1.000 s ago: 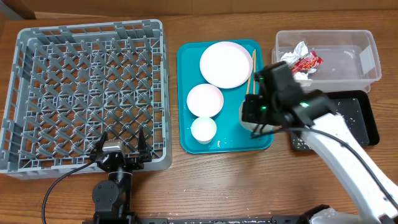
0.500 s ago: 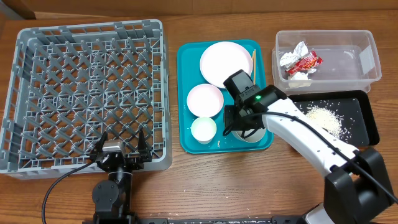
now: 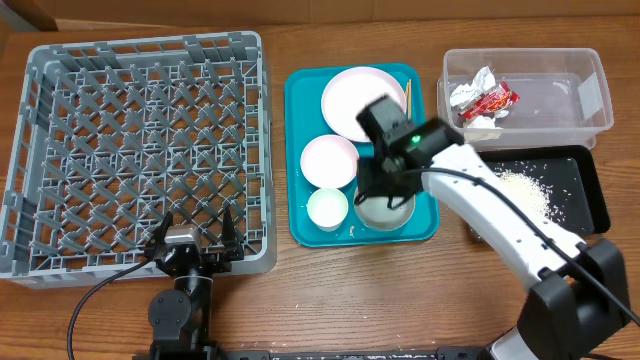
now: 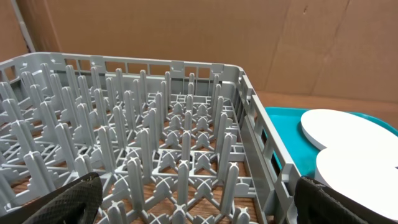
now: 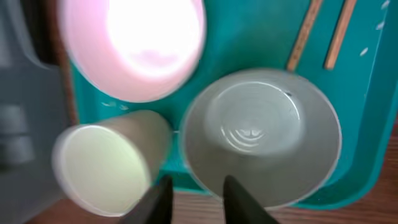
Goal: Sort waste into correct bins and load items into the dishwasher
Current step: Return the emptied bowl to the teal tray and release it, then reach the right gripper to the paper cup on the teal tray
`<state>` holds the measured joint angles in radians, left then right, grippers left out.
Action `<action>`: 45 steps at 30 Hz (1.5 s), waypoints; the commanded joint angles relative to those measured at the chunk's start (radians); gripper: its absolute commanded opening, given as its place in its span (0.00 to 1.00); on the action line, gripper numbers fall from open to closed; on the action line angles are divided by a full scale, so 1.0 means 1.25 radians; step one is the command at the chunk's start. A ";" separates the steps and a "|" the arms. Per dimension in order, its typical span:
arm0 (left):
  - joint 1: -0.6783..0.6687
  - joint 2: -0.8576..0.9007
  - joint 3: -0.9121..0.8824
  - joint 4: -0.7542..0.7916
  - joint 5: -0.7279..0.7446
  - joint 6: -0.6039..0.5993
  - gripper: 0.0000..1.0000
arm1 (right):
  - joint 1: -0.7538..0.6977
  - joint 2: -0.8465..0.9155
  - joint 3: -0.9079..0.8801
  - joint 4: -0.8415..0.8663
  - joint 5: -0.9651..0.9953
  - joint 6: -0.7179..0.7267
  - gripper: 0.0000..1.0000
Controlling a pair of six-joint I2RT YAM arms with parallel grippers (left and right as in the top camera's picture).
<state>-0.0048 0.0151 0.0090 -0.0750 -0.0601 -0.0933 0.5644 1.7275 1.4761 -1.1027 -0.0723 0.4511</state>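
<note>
wooden table carries it all: a grey rack on the left, a teal tray in the middle, a clear tub and a black tray on the right. the bowl sits upright on the teal tray's near right corner, right under the right arm. the right jaws stand parted and hover above the bowl without pinching it. the rack lies to the bowl's left, so i'd say a lift must clear the cup just beside it and the small plate behind. chopsticks lie beyond, pointing away. the left jaws gape empty at the rack's near wall. the wrapper is in the tub, rice on the black tray.
</note>
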 commanded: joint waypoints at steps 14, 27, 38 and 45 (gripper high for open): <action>0.005 -0.008 -0.003 0.002 0.004 0.021 1.00 | 0.002 0.011 0.143 0.047 -0.048 -0.008 0.59; 0.005 -0.008 -0.003 0.002 0.004 0.021 1.00 | 0.003 0.016 0.143 -0.019 -0.048 0.020 0.57; 0.005 -0.008 -0.003 0.002 0.004 0.021 1.00 | 0.002 0.017 0.143 -0.066 -0.044 0.062 0.54; 0.005 -0.008 -0.003 0.002 0.004 0.021 1.00 | 0.003 0.018 0.143 -0.079 -0.049 0.063 0.54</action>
<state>-0.0048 0.0151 0.0090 -0.0750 -0.0601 -0.0933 0.5644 1.7424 1.6432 -1.1954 -0.1272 0.5194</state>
